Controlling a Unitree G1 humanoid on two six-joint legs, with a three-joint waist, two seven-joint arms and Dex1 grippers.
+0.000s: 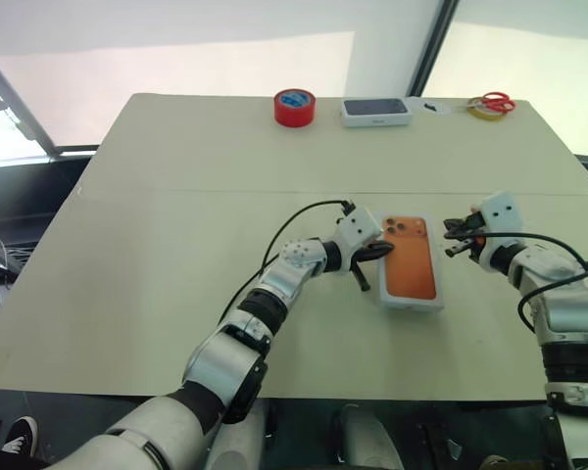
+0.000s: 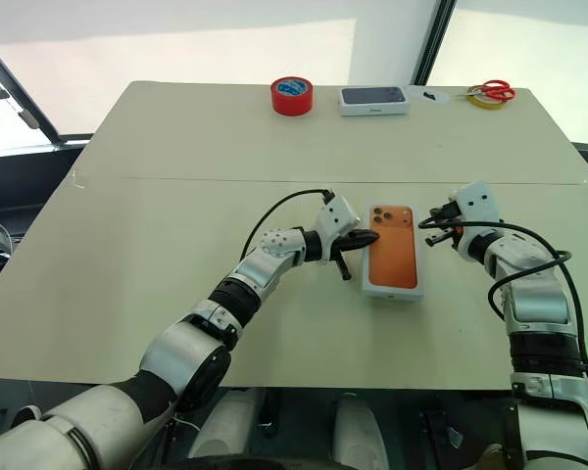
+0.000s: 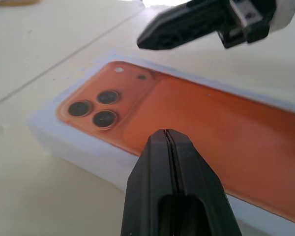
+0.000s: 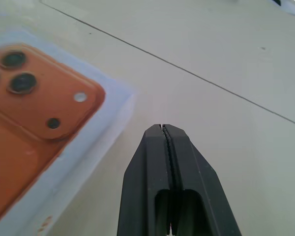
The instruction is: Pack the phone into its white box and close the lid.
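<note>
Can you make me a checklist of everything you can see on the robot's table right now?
Surface: pale table, a seam line running across it.
Job's things: orange phone lies back-up, lenses at its far end, framed by a white box edge. Separate lid: nothing seen.
Clutter: red tape roll, closed dark-topped box, red scissors along the far edge.
Grippers: left gripper shut at the phone's left side; right gripper shut, right of it, apart.
Cables: black cable loops over the left arm.
Surroundings: bright windows behind.

phone [image 1: 412, 257]: orange, dark camera lenses
white box [image 1: 412, 302]: white walls
table [image 1: 176, 196]: pale cream
tape roll [image 1: 294, 107]: red, blue centre
scissors [image 1: 495, 102]: red handles
</note>
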